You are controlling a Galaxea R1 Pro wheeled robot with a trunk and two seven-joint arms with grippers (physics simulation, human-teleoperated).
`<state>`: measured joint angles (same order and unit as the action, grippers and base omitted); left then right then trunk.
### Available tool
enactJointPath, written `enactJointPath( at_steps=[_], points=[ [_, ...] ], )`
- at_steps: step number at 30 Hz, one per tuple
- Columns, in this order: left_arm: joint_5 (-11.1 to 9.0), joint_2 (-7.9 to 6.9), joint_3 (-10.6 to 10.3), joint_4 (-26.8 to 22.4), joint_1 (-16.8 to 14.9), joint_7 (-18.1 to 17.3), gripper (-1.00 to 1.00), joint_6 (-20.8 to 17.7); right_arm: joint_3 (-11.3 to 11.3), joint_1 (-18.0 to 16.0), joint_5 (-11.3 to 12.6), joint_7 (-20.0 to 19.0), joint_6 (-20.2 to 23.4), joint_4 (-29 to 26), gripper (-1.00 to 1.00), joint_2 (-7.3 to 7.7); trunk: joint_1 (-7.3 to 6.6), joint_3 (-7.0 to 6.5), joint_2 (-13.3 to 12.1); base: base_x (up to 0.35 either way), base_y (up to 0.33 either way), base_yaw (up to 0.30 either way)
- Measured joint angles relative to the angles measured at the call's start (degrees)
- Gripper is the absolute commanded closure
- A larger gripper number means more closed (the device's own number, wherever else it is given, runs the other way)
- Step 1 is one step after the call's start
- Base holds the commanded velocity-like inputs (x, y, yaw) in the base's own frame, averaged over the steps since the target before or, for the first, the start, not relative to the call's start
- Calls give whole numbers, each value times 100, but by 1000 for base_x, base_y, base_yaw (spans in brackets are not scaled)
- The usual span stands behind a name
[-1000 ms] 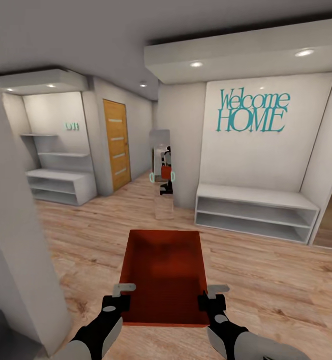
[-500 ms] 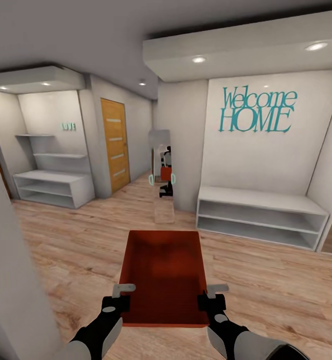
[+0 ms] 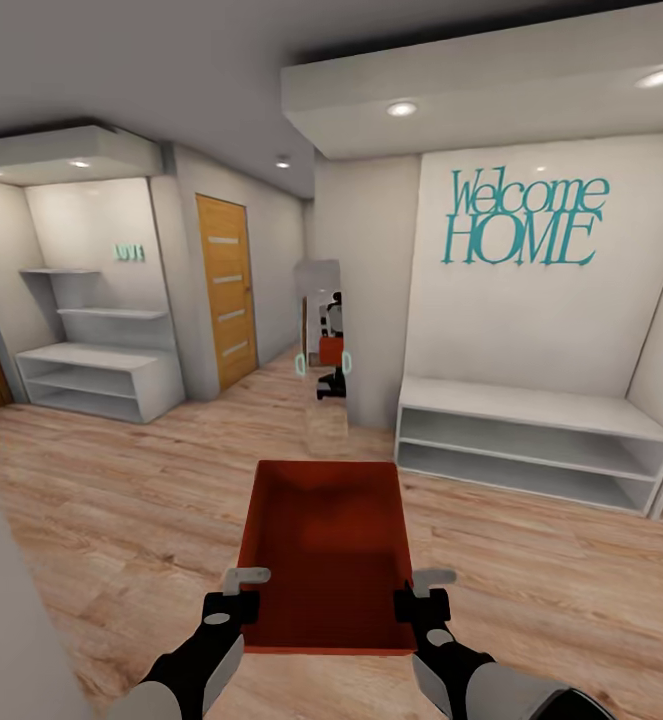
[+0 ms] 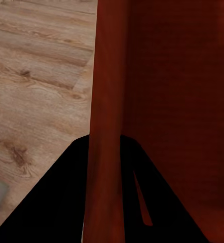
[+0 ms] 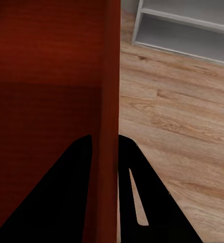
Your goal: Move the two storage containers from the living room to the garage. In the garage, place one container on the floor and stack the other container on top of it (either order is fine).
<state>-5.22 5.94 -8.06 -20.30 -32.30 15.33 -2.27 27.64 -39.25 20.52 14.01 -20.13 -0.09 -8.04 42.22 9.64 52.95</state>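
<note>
Change: view has moved forward; doorway wall gone from 9 o'clock.
Storage container (image 3: 326,545): orange-red, thin-walled, open-topped.
Left end effector (image 3: 239,592): clamped on its left wall.
Right end effector (image 3: 419,590): clamped on its right wall.

Bright, even ceiling spotlights (image 3: 402,108); sharp render, wide-angle stretch.

Teal "Welcome HOME" lettering (image 3: 523,220) above a white shelf bench (image 3: 531,440) — orange door (image 3: 223,290) left.

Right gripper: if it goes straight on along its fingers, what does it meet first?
The right gripper is shut on the storage container wall, so it slides along that. Beyond, probably the white shelf unit; depth is unclear.
</note>
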Motion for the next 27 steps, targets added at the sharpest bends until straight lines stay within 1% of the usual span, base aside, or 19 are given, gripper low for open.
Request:
enactJointPath(
  at_steps=[6, 9, 13, 25, 27],
  points=[
    [1, -1, 1, 0, 0, -2, 100, 0, 5, 0, 5, 1, 0, 0, 100, -1, 0, 0, 0, 322, 0, 2],
    [1, -1, 1, -1, 1, -2, 100, 0, 4, 0, 6, -1, 1, 1, 100, -1, 0, 0, 0, 322, 0, 112],
    [0, -2, 1, -1, 1, -1, 100, 2, 4, -1, 3, 0, 1, 0, 100, -2, 0, 0, 0, 322, 0, 236],
    [-2, -3, 0, -5, 2, 1, 100, 8, -6, -1, -16, 5, 1, -4, 100, -2, 0, 0, 0, 322, 0, 295],
    [-1, -2, 0, -5, 2, 2, 100, 6, -6, -1, -14, 5, 1, -4, 100, -2, 0, 0, 0, 322, 0, 160]
  ],
)
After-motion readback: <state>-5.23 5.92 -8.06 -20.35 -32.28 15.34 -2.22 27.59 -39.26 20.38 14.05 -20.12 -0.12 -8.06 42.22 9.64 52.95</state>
